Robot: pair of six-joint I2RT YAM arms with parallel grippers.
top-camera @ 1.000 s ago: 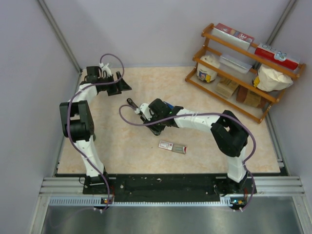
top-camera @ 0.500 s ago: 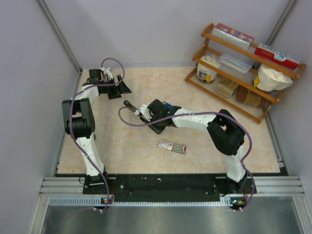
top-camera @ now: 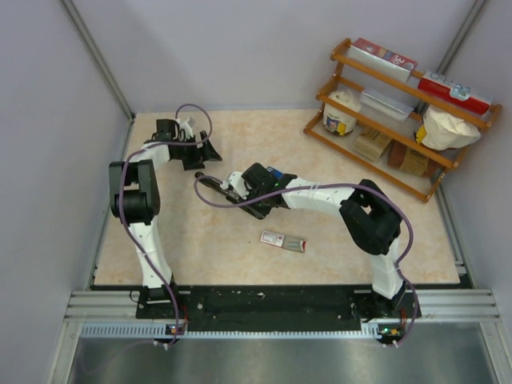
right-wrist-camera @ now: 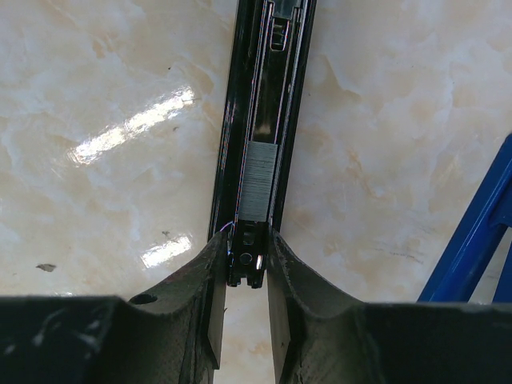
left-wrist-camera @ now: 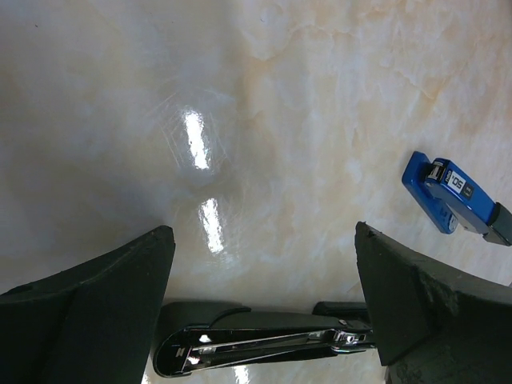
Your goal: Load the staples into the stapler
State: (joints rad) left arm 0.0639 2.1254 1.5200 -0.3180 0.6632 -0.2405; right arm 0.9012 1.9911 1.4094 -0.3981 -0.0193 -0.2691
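— Change?
— Left claw (left-wrist-camera: 262,264), fingers apart, has swung in from upper left; stapler (left-wrist-camera: 264,340) now at its view's bottom edge.
— The staples (right-wrist-camera: 258,182)?
— Seated in the channel, frame centre. Right claw (right-wrist-camera: 246,272) clamped on stapler. Closing likely next.

On a pale marbled surface (top-camera: 208,240), an opened black stapler (left-wrist-camera: 264,340) is laid flat, with a blue object (left-wrist-camera: 448,192) nearby. A white box of staples (top-camera: 283,240) with red print is set nearer the arm bases, and a wooden rack (top-camera: 352,152) is stood at the far right.
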